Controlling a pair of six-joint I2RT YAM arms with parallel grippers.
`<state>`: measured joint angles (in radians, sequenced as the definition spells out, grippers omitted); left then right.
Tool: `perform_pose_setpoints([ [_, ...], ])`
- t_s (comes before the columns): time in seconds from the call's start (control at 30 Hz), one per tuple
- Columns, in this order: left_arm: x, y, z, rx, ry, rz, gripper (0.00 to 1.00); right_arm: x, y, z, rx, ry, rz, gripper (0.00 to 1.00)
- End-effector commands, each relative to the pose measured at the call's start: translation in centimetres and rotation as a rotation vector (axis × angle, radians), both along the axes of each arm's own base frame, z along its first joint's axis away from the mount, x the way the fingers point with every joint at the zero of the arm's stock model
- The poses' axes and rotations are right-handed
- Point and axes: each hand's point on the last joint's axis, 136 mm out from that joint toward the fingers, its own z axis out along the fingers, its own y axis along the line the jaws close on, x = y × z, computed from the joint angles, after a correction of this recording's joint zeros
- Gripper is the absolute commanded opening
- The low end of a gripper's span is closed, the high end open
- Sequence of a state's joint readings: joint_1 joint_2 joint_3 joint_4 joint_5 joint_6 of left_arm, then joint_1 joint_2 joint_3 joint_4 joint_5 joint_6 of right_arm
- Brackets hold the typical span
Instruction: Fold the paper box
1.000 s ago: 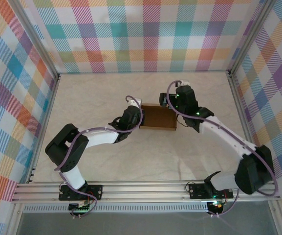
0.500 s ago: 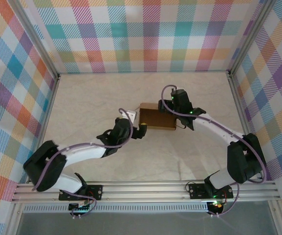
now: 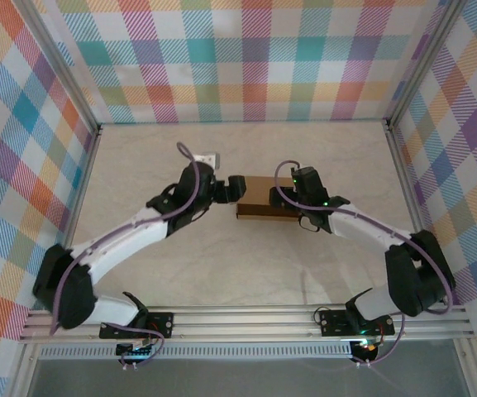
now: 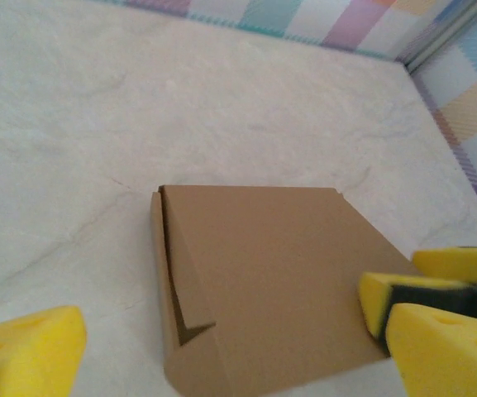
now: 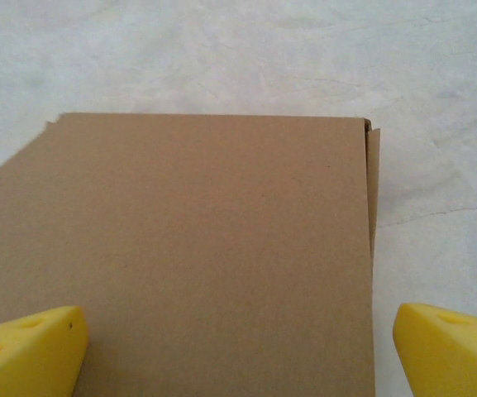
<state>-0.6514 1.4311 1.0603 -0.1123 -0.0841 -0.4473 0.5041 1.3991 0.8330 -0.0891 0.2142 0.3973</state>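
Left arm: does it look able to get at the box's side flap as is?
Likely yes: the left gripper, open, sits at the paper box end, with the side flap between its fingers and nothing in the way.

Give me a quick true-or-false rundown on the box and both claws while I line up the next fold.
1. The paper box has its top panel partly folded down. True.
2. The box rests against the back wall. False: it lies out on the table, with bare surface behind it.
3. The left claw and the right claw are both open. True.
4. The left claw is at the box's right end. False: it is at the left end, and the right claw is at the right end.
5. The box top carries a printed logo. False: it is plain brown cardboard.
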Motion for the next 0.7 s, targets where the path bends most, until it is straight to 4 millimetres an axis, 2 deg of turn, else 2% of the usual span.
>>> perform_pose_setpoints([
  [0.0, -0.9, -0.6, -4.8, 0.01, 0.272, -0.047, 0.87, -0.3, -0.3, 2.2, 0.138, -0.014, -0.036, 0.94],
  [0.13, 1.1, -0.9, -7.4, 0.059, 0.361, -0.03, 0.81, -0.6, -2.0, 1.7, 0.238, 0.073, -0.109, 0.93],
  [0.2, 1.5, -1.2, -8.5, 0.078, 0.389, -0.039, 0.79, -0.6, -2.5, 1.1, 0.253, 0.108, -0.125, 0.9],
  [0.43, 1.0, -0.6, -12.3, 0.127, 0.45, -0.022, 0.65, -1.3, -2.8, -3.0, 0.221, 0.232, -0.122, 0.77],
  [0.67, 0.3, -0.1, -14.5, 0.146, 0.488, -0.013, 0.52, -1.7, -3.0, -6.0, 0.181, 0.288, -0.122, 0.69],
])
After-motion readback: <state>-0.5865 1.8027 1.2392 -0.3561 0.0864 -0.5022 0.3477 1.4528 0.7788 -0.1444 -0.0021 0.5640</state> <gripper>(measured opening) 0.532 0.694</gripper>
